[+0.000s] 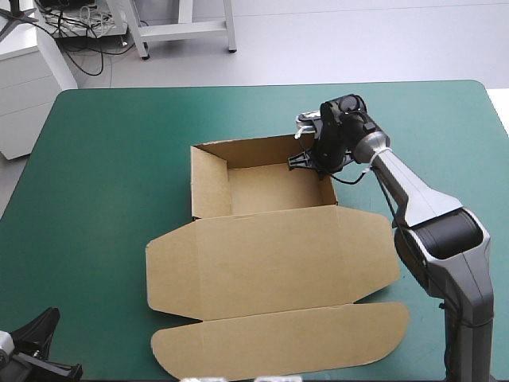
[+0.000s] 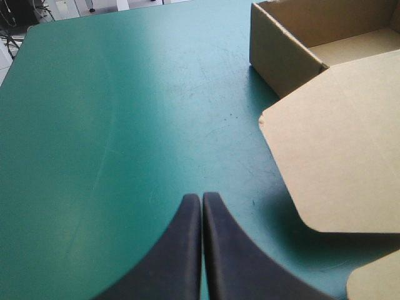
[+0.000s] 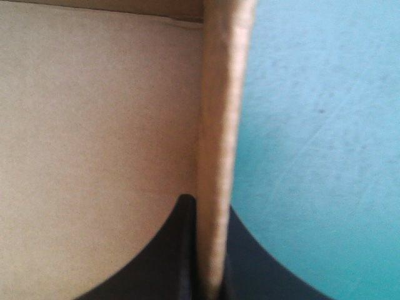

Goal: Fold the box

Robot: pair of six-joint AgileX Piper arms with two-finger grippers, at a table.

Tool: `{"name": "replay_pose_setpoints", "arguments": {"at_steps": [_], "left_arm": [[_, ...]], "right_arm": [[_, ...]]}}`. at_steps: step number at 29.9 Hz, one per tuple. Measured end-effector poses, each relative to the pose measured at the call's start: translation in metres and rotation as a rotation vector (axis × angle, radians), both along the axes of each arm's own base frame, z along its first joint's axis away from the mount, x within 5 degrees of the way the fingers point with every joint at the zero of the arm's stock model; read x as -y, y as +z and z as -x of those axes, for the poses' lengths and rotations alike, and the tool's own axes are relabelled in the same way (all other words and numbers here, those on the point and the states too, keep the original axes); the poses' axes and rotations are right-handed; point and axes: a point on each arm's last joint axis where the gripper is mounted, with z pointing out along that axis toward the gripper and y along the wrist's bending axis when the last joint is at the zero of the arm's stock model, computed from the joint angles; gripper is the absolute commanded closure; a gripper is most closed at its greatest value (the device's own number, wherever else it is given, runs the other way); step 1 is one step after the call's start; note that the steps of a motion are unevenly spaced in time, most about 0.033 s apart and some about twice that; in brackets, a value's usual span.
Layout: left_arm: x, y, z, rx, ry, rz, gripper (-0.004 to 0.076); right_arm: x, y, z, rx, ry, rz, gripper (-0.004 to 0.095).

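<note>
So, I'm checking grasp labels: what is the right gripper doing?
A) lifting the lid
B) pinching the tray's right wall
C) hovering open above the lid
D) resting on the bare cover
B: the right gripper has one finger on each side of an upright wall of the box, all but shut.

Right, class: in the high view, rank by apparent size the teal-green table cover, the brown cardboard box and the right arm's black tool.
Largest: teal-green table cover.
Then: brown cardboard box.
Smallest: right arm's black tool, shut on the box wall.
</note>
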Motion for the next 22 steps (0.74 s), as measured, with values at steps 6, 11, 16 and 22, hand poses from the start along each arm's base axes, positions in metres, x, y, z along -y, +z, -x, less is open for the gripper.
{"name": "replay_pose_setpoints", "arguments": {"at_steps": [6, 11, 16, 22], "left_arm": [[0.001, -0.004, -0.002, -0.015, 0.000, -0.004, 0.0734], [0.001, -0.002, -0.003, 0.005, -0.002, 0.001, 0.0734], [0.001, -0.001, -0.003, 0.025, -0.002, 0.003, 0.0734], [0.001, -0.001, -0.006, 0.042, 0.004, -0.006, 0.0734]], "right_arm": [[0.075, -0.001, -0.023, -0.004, -0.136, 0.005, 0.0928], [0.166, -0.002, -0.033, 0.002, -0.289, 0.033, 0.0928], [0.256, -0.002, -0.025, -0.001, -0.450, 0.055, 0.0928], [0.328, -0.002, -0.004, -0.007, -0.572, 0.071, 0.0928]]}}
